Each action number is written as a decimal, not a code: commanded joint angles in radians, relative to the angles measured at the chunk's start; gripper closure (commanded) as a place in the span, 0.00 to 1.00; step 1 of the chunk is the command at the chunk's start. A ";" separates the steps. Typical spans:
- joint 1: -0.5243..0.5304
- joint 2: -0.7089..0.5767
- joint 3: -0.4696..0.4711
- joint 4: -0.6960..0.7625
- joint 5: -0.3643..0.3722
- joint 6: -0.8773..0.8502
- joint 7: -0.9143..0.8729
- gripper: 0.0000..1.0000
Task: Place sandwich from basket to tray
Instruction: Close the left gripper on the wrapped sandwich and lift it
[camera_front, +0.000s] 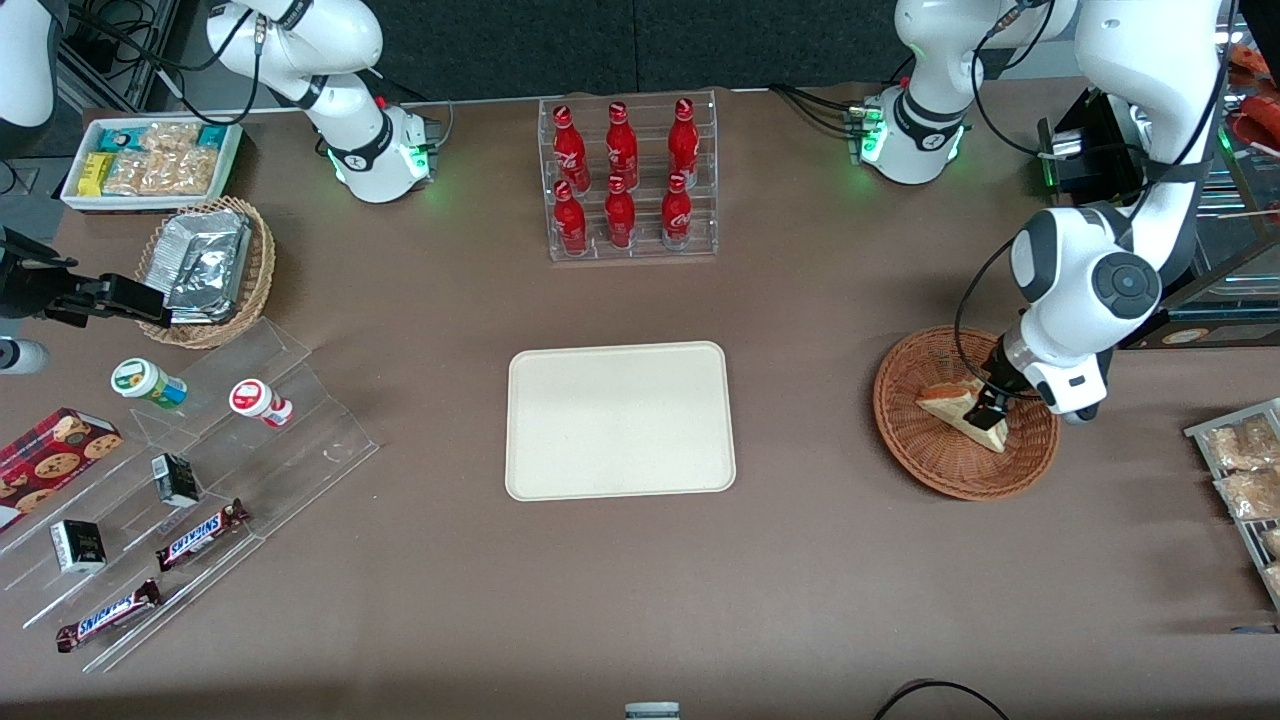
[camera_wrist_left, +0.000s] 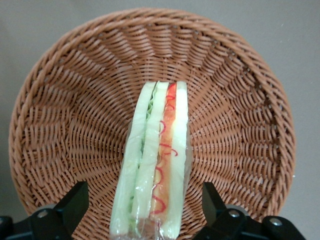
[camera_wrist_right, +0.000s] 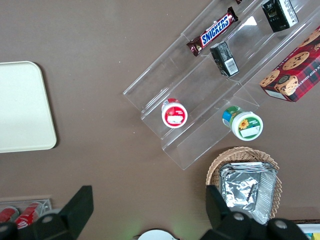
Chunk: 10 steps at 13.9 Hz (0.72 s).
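While the sandwich (camera_wrist_left: 155, 165) lies in the basket (camera_front: 900, 440), the transfer has not started; I judge the task to be at the grasp stage, with nothing delivered yet.

Current state:

1. The end effector (camera_front: 990, 407) is above the basket, directly over the sandwich. In the left wrist view its two fingers (camera_wrist_left: 75, 200) stand spread apart, one on each side of the wedge, with a clear gap between each finger and the bread. It is released and grasps nothing.
2. The sandwich rests on the woven floor of the basket with its cut side up, showing red and green filling between pale bread layers. It looks wrapped in clear film.
3. The tray (camera_front: 620, 420) sits on the surface at the middle of the table, well apart from the basket, toward the parked arm's end. Nothing lies on it.
4. A rack of red bottles (camera_front: 628, 180) stands farther from the front camera than the tray.

Remaining steps, as I judge them:

1. Go down and close the fingers on the two bread faces.
2. Lift the wedge clear of the basket rim.
3. Carry it sideways to the tray.
4. Set it down and let go.
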<state>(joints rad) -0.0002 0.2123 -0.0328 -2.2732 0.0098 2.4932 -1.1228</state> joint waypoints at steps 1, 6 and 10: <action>-0.014 0.025 0.001 -0.005 0.012 0.050 -0.028 0.02; -0.015 0.039 0.001 0.001 0.013 0.052 -0.029 1.00; -0.040 -0.031 -0.002 0.076 0.082 -0.170 0.038 1.00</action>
<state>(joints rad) -0.0169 0.2390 -0.0356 -2.2482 0.0427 2.4730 -1.1103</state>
